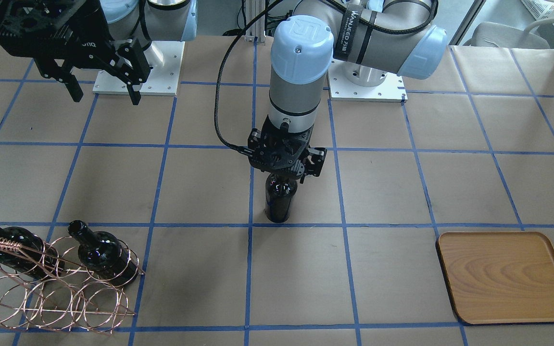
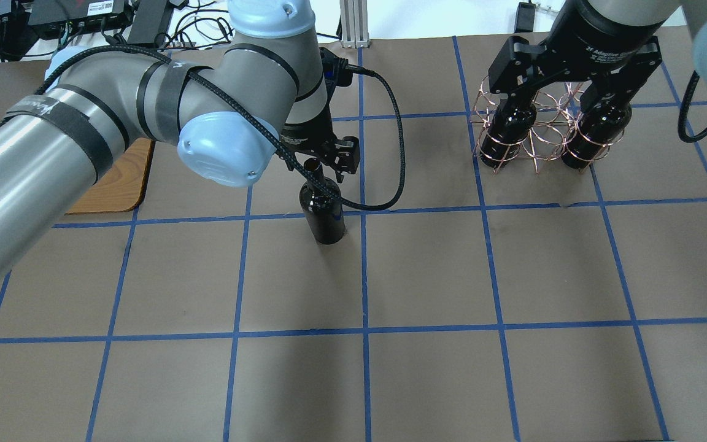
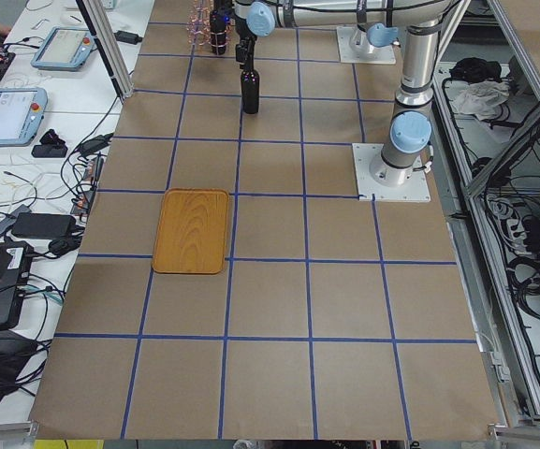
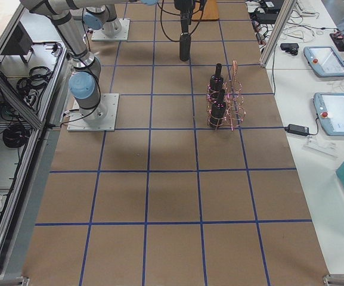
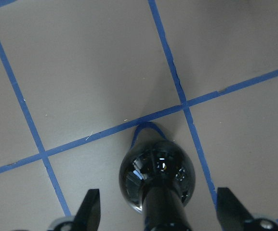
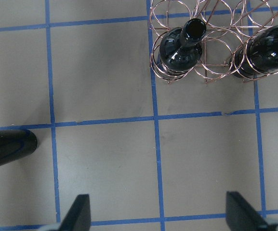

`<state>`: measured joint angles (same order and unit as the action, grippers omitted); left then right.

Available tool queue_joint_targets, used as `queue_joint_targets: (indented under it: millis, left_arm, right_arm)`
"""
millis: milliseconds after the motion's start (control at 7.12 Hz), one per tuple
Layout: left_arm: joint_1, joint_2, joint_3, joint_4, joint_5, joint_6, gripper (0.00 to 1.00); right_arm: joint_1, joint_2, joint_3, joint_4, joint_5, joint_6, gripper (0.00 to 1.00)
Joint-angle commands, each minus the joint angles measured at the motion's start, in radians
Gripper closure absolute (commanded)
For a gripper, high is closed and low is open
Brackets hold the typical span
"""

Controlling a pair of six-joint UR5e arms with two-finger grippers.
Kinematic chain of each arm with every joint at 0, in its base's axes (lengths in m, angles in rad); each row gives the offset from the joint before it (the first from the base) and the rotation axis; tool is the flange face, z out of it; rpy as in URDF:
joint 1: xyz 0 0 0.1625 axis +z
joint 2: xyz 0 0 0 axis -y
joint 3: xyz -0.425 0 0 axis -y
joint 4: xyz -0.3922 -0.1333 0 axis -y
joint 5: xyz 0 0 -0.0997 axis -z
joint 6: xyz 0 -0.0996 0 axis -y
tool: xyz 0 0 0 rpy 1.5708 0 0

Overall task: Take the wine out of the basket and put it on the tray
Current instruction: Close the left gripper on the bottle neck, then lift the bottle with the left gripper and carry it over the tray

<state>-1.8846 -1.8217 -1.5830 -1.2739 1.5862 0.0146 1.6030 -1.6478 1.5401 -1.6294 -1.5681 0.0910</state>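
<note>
One wine bottle stands upright on the table's middle, also in the overhead view and the left wrist view. My left gripper is open, lowered over the bottle, its fingers apart on both sides of the neck without touching. Two more bottles sit in the copper wire basket. My right gripper is open and empty, raised near its base; the right wrist view shows the basket below it. The wooden tray lies empty on the robot's left side.
The table is covered with brown paper and a blue tape grid. Both arm bases stand on white plates at the robot's edge. The left arm's cable loops beside the standing bottle.
</note>
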Motion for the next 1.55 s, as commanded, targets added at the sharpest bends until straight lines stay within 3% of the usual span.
queue_joint_targets:
  millis: [0,140,281,421,562,983,1405]
  left_arm:
    - [0.006,-0.001,0.0,-0.005,0.006,0.013,0.25]
    - [0.006,-0.001,0.0,-0.007,0.008,0.012,0.4]
    - [0.006,-0.001,0.0,-0.009,0.008,0.013,0.68]
    - [0.006,-0.002,0.0,-0.012,0.006,0.012,0.9]
    - [0.006,-0.002,0.0,-0.016,0.006,0.011,1.0]
    - [0.01,0.001,0.02,-0.021,0.003,0.011,1.0]
    - [0.206,0.012,0.144,-0.122,0.001,0.124,1.0]
  right_arm:
    - [0.0,0.0,0.0,0.0,-0.001,0.0,0.0]
    - [0.0,-0.001,0.0,0.0,-0.001,0.0,0.0]
    - [0.0,-0.001,0.0,0.002,-0.001,0.0,0.0]
    - [0.0,-0.001,0.0,0.002,0.0,0.0,0.0]
    - [0.0,-0.001,0.0,0.002,0.0,0.0,0.0]
    - [0.0,-0.001,0.0,0.002,0.0,0.0,0.0]
    - [0.0,0.0,0.0,-0.007,0.0,-0.004,0.0]
